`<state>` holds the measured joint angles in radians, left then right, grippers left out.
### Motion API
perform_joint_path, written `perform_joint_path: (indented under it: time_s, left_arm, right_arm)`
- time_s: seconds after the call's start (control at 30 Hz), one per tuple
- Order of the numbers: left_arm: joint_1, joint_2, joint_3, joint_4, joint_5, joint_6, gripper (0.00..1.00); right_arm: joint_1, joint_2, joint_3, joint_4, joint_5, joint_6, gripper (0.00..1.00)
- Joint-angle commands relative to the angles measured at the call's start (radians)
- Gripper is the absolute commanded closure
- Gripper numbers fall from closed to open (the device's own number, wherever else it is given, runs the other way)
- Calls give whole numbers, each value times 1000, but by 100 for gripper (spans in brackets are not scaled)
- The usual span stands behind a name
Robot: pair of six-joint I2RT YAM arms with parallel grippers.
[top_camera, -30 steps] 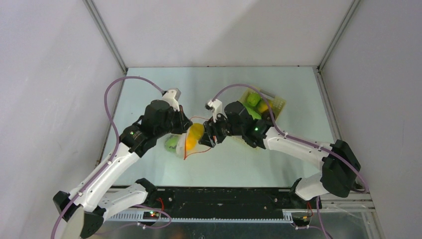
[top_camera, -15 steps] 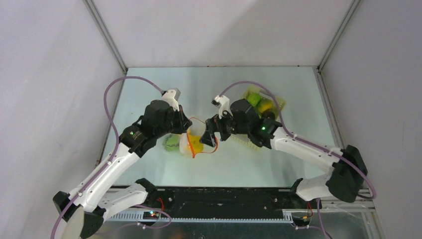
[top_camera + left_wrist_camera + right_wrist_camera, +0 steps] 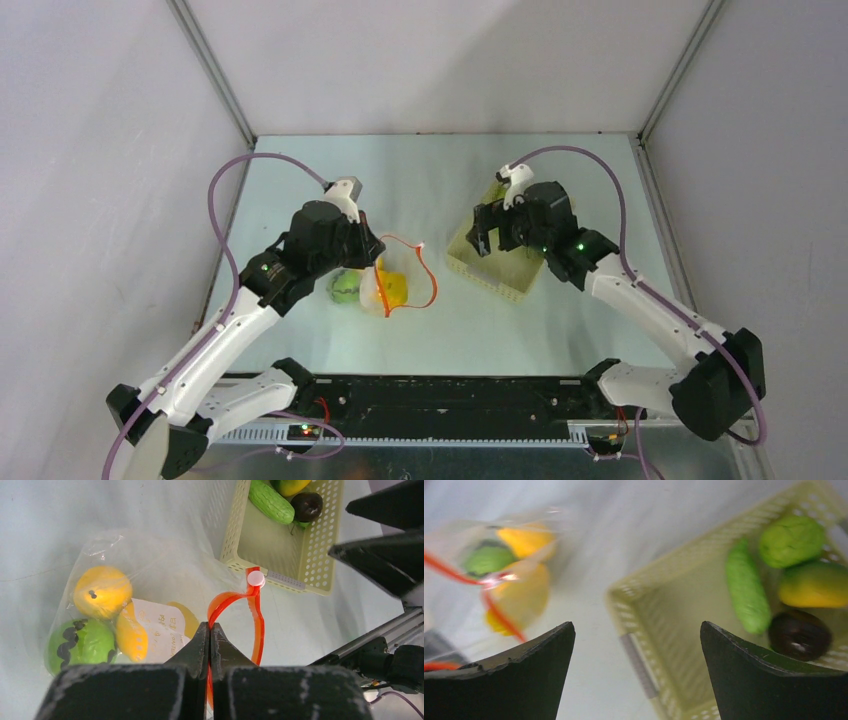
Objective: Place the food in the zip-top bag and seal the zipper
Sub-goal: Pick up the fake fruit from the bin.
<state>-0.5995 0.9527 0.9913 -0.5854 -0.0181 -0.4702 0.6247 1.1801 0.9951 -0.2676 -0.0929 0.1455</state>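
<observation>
The clear zip-top bag (image 3: 150,575) lies on the table with its mouth held up. My left gripper (image 3: 210,625) is shut on the red-orange zipper (image 3: 257,630), which curves in an open loop. Inside the bag are a yellow fruit (image 3: 102,591), a green striped one (image 3: 80,642) and an orange piece (image 3: 132,637). My right gripper (image 3: 638,630) hangs open and empty above the left end of the basket (image 3: 664,615). In the basket lie more food: a green cucumber (image 3: 746,587), a lumpy green piece (image 3: 791,540), a yellow fruit (image 3: 814,585) and a dark purple one (image 3: 799,635).
The pale yellow lattice basket (image 3: 490,275) stands right of the bag (image 3: 385,285), a hand's width away. In the top view my left gripper (image 3: 374,258) sits at the bag's mouth and my right gripper (image 3: 487,238) is over the basket. Grey walls close the table's sides and back.
My right gripper opened over the bag's mouth, let go of a yellow-orange piece into the bag, and swung right to above the basket. The left gripper kept its hold.
</observation>
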Motion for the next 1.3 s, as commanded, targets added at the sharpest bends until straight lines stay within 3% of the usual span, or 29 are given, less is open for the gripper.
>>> perform_joint_path:
  time_s: [0.0,0.2,0.43,0.83,1.2,1.27]
  left_arm:
    - [-5,-8,6,25,-24,2,100]
    - [-5,0,8,23,-36,4,100]
    - [-4,14,13,15,-46,8,100]
    - [-5,35,17,7,-54,10,100]
    - [-4,21,20,6,-41,12,100]
    - [-5,18,20,6,-43,12,100]
  right_arm:
    - [-82,67,-6,-1,72,-114,0]
    - [-160,216,16,45,60,-214,1]
    - [-215,433,146,-12,58,-254,4]
    - [-222,668,277,-30,147,-270,18]
    - [-220,756,348,-137,152,-226,31]
    - [-220,773,362,-167,167,-227,38]
